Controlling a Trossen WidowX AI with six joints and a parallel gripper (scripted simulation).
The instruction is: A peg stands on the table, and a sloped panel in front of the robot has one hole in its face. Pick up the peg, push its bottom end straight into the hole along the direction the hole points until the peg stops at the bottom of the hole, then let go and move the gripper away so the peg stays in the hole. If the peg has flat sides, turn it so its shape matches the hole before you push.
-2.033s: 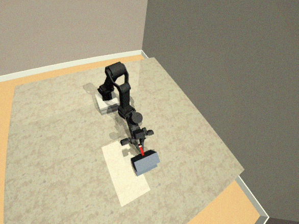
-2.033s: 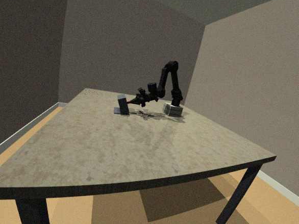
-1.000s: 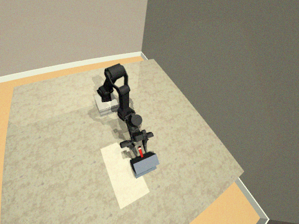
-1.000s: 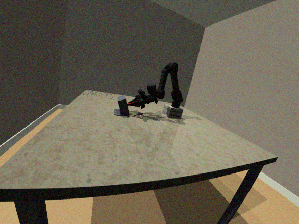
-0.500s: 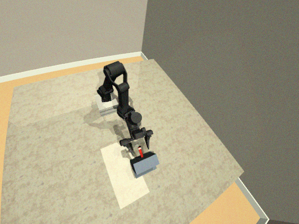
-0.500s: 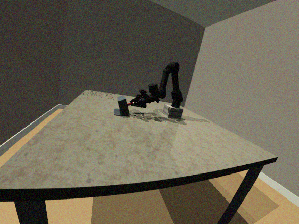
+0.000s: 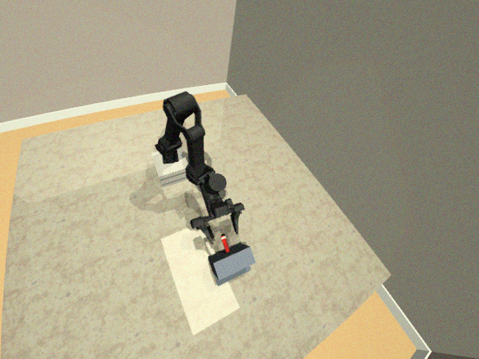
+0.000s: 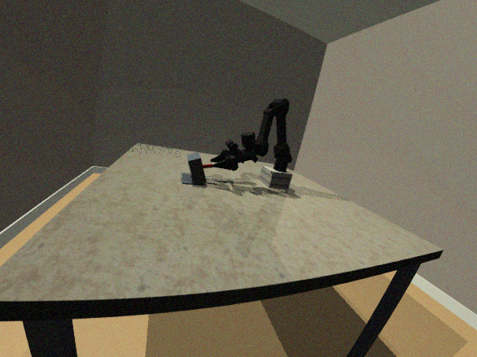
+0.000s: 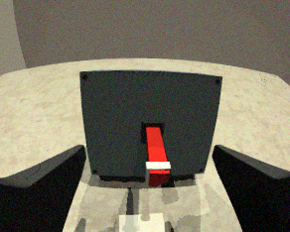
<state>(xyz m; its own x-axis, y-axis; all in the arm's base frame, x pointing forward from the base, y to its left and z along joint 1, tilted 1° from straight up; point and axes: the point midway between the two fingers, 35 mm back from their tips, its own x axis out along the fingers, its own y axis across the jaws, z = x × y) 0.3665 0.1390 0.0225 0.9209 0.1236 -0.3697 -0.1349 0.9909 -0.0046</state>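
my jaws stood spread wide, pinching nothing. between and ahead of them, the red peg jutted from the hole in the dark panel. i judged it stiff and light, best gripped by its flat sides near the pale-banded end.

mottled beige table | on it: sloped panel, pale arm base

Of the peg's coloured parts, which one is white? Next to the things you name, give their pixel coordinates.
The narrow band near the outer end of the peg (image 7: 226, 244) (image 8: 207, 165) (image 9: 157, 149); the long stretch running from there to the panel's hole is red.
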